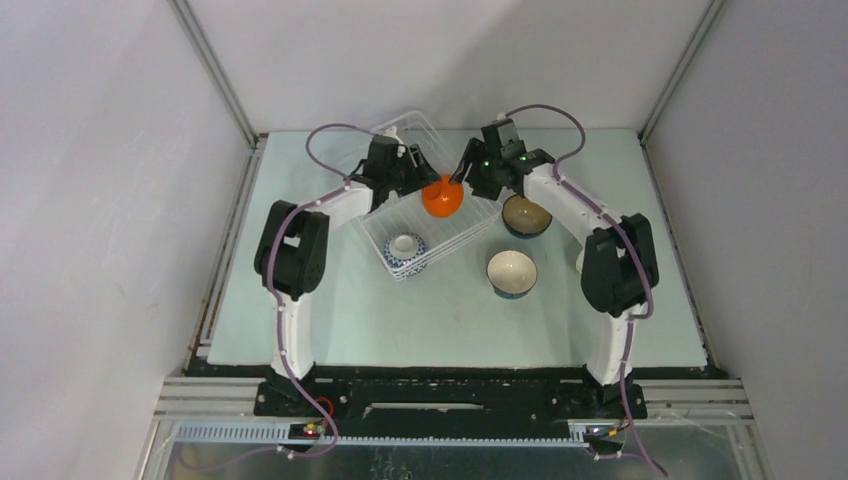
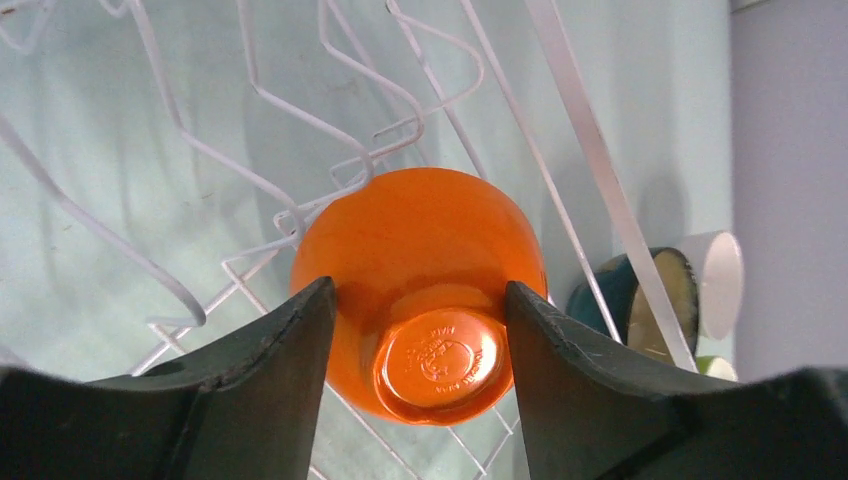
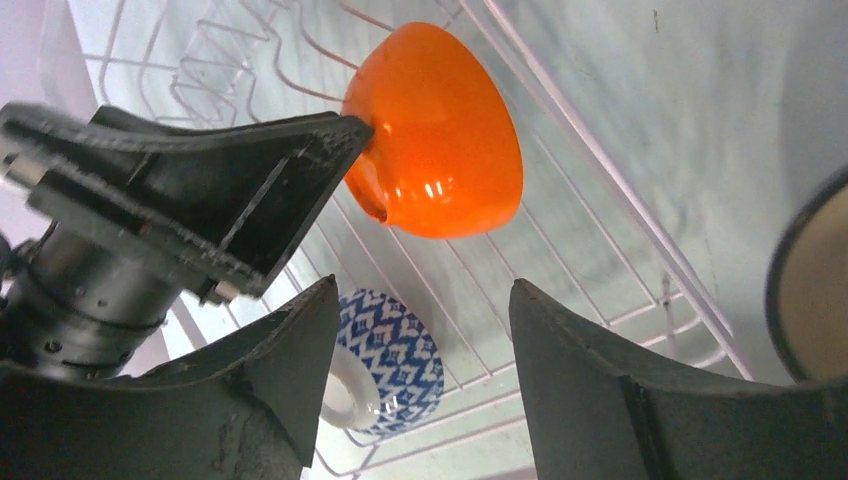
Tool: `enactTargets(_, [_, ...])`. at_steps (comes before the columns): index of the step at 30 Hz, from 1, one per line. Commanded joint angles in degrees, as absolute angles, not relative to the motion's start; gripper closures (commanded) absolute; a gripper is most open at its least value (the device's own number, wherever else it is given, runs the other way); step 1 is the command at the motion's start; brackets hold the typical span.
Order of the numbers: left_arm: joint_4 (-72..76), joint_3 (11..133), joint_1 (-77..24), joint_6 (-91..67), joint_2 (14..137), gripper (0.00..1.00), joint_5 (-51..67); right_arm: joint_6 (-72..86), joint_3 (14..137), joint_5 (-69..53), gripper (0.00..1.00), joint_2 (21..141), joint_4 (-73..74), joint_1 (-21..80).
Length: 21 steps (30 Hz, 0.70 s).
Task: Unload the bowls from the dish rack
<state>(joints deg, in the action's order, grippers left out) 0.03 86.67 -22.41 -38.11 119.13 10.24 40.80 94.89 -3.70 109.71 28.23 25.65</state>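
Cream-inside bowl (image 1: 511,272) is seen on tabletop (image 1: 330,310), blue-and-white bowl (image 1: 406,250) in dish rack (image 1: 470,225). Further back, orange bowl (image 1: 442,196) has left fingers closing around its foot over the rack; right fingers (image 1: 466,166) are spread apart, empty.

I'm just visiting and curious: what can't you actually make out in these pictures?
- Glossy orange round bowl: inside faces away in every view; the stamp on its foot, left wrist view, is too blurred to read.
- Lime green bowl: left wrist view, the left gripper hides all but a sliver.
- Dark-rimmed bowl: right wrist view, cut off by the right edge.
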Motion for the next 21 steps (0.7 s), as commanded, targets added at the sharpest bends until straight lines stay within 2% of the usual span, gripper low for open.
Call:
enactTargets(1, [3.4, 81.4, -21.6, -40.0, 119.5, 0.35, 16.1, 46.5, 100.1, -3.3, 0.27, 114.3, 29.5, 26.2])
enactTargets(5, [5.6, 80.3, -21.3, -40.4, 120.0, 0.33, 18.0, 47.0, 105.5, -0.1, 0.18, 118.9, 31.7, 27.6])
enactTargets(13, [7.1, 78.6, -20.8, -40.2, 120.1, 0.34, 19.0, 47.6, 111.6, 5.2, 0.15, 124.9, 35.1, 27.0])
enactTargets(14, [7.3, 78.4, -20.8, -40.2, 120.1, 0.35, 19.2, 47.5, 111.8, 5.8, 0.11, 125.3, 35.4, 27.1])
enactTargets(15, [7.6, 78.1, -20.7, -40.2, 120.1, 0.35, 19.3, 47.4, 112.1, 6.6, 0.03, 125.7, 35.9, 27.1])
enactTargets(16, [7.8, 77.7, -20.7, -40.2, 119.9, 0.36, 19.3, 47.3, 112.7, 7.7, 0.01, 126.1, 36.7, 27.3])
enactTargets(21, [9.7, 75.8, -20.5, -40.4, 119.3, 0.39, 19.7, 47.4, 112.5, 6.7, 0.0, 128.1, 36.0, 27.9])
